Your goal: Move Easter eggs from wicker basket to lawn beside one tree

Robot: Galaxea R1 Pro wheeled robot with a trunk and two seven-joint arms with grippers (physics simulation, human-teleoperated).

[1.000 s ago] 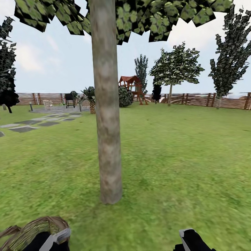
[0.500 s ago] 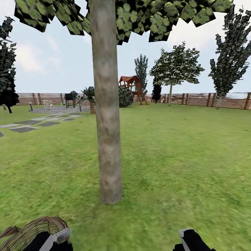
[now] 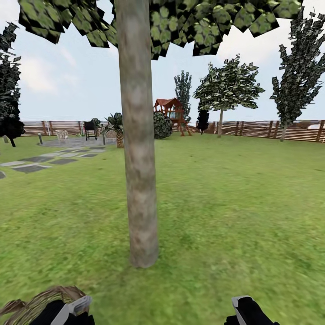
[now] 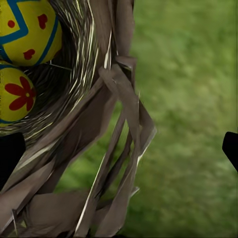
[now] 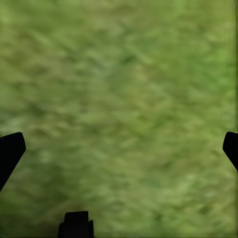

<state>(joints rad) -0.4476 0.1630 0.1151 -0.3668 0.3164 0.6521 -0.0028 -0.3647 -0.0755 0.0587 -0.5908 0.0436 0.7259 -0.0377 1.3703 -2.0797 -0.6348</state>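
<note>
Nearest us: wicker basket [image 3: 43,302] at lower left of head view, left gripper [image 3: 74,309] beside its rim. In left wrist view, fingers [image 4: 10,153] spread wide, basket rim between them, not clamped. Two Easter eggs [image 4: 27,29] visible inside; third unseen. Right gripper [image 5: 119,148] fingers wide apart, empty, over lawn [image 3: 234,212]. Tree [image 3: 137,158] trunk just ahead. We judge: basket now beside tree, unloading not begun. Next: reach into basket, pinch one egg, lay it near trunk base.

Two Easter eggs [image 4: 22,59], yellow with red and blue markings, lie inside the wicker basket [image 4: 99,148] at ten o'clock; the lawn [image 4: 193,99] spreads toward three o'clock.
</note>
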